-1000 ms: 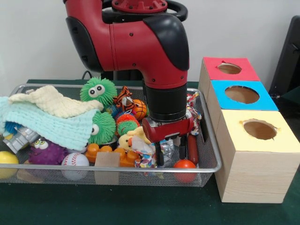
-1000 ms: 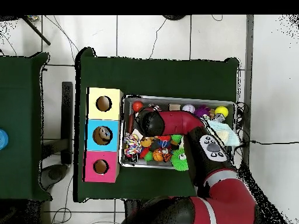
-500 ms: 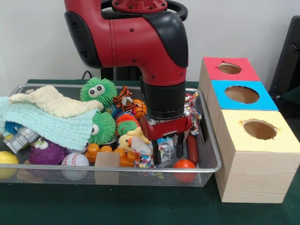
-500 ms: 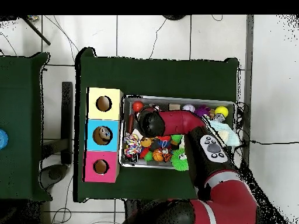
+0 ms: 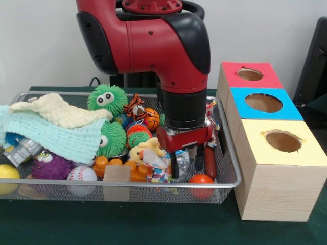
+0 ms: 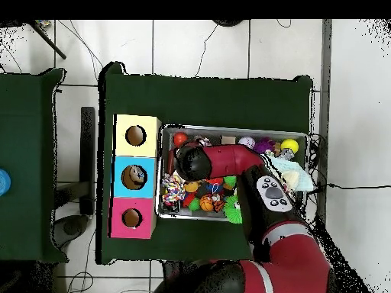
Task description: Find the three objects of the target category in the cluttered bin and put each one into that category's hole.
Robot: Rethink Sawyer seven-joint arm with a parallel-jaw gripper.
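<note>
My gripper (image 5: 186, 162) hangs low in the right part of the wire bin (image 5: 227, 148), open, its black fingers (image 5: 174, 167) straddling a crinkly silver wrapper (image 5: 182, 158). A red ball (image 5: 201, 179) lies just in front of it and a red sausage toy (image 5: 210, 162) to its right. Colourful candy wrappers (image 5: 158, 174) sit to its left, beside a yellow plush (image 5: 144, 150). Three boxes with holes stand beside the bin: red (image 5: 250, 74), blue (image 5: 263, 102), yellow (image 5: 282, 141). In the overhead view the arm's wrist (image 6: 192, 161) hides the gripper.
Green fuzzy toys (image 5: 106, 98), a tiger toy (image 5: 135, 107), a small basketball (image 5: 152, 118), orange blocks (image 5: 101, 164), a baseball (image 5: 82, 174), a purple fuzzy toy (image 5: 51, 166), a yellow ball (image 5: 7, 172) and folded cloths (image 5: 56, 127) fill the bin's left and middle.
The arm's upper links have swung a little to the right in the front view. The gripper has stayed low over the silver wrapper, shifting only slightly.
</note>
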